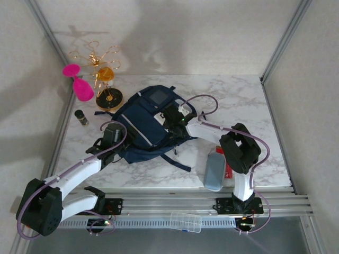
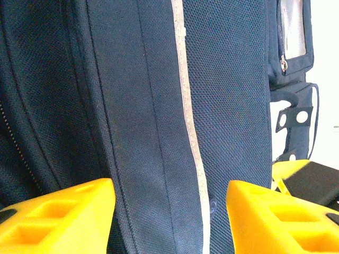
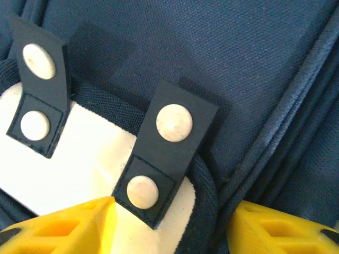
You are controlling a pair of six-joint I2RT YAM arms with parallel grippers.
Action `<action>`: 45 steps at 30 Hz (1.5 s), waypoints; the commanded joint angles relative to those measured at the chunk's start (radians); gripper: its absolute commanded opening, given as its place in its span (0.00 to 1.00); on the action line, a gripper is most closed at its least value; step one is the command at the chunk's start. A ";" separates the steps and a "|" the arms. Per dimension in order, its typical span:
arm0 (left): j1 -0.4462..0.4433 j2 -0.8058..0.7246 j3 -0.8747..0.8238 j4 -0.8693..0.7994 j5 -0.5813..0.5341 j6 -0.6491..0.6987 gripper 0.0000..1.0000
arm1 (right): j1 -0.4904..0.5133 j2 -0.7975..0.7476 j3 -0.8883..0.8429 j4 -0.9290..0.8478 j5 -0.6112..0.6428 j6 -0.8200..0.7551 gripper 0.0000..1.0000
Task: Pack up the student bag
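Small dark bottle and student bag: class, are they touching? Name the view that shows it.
Apart. The top external view shows bare marble table between the small dark bottle and the student bag.

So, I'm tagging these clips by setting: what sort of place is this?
Probably a robotics lab cell: white panels in aluminium framing enclose a marble-look table, and two arms are bolted to a rail.

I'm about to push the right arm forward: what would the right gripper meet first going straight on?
The right gripper, jaws open, points at the student bag; it would likely first meet the dark snap tab over the white patch, seemingly very close.
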 commanded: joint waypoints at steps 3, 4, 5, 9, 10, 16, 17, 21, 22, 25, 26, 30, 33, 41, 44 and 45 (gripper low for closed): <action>-0.006 0.003 -0.028 0.021 -0.023 -0.015 0.57 | -0.001 -0.006 -0.003 0.083 -0.028 0.016 0.43; -0.006 0.008 -0.026 0.028 -0.017 -0.012 0.57 | -0.007 -0.026 -0.020 0.118 -0.046 0.006 0.35; -0.006 0.013 -0.025 0.040 -0.008 -0.010 0.57 | -0.013 -0.045 -0.036 0.146 -0.058 -0.001 0.30; -0.006 0.057 0.000 0.054 0.006 0.005 0.57 | -0.049 -0.119 -0.095 0.246 -0.118 -0.019 0.10; -0.006 0.072 0.006 0.058 0.004 0.008 0.57 | -0.059 -0.134 -0.109 0.272 -0.142 -0.025 0.07; -0.009 0.160 0.042 0.159 0.045 -0.005 0.57 | -0.153 -0.223 -0.170 0.409 -0.309 -0.068 0.00; -0.011 0.176 0.055 0.170 0.051 -0.006 0.56 | -0.161 -0.239 -0.178 0.414 -0.322 -0.067 0.00; -0.021 0.243 0.115 0.225 0.064 -0.024 0.55 | -0.215 -0.305 -0.247 0.496 -0.433 -0.022 0.00; -0.023 0.259 0.134 0.234 0.065 -0.029 0.55 | -0.230 -0.323 -0.264 0.514 -0.456 -0.002 0.00; -0.028 0.293 0.187 0.251 0.056 -0.050 0.55 | -0.265 -0.378 -0.311 0.558 -0.489 0.050 0.00; -0.027 0.302 0.204 0.259 0.051 -0.052 0.55 | -0.275 -0.395 -0.329 0.573 -0.496 0.065 0.00; -0.022 0.385 0.336 0.238 0.052 -0.012 0.54 | -0.297 -0.452 -0.377 0.617 -0.443 0.077 0.00; -0.016 0.461 0.483 0.134 0.061 0.065 0.54 | -0.303 -0.434 -0.383 0.652 -0.439 0.089 0.00; 0.037 0.500 0.709 -0.202 0.089 0.265 0.61 | -0.288 -0.476 -0.489 0.723 -0.304 0.188 0.00; 0.021 0.432 0.664 -0.233 0.107 0.290 0.62 | -0.270 -0.489 -0.515 0.736 -0.254 0.235 0.00; 0.006 0.400 0.643 -0.247 0.096 0.279 0.62 | -0.254 -0.495 -0.528 0.753 -0.227 0.245 0.00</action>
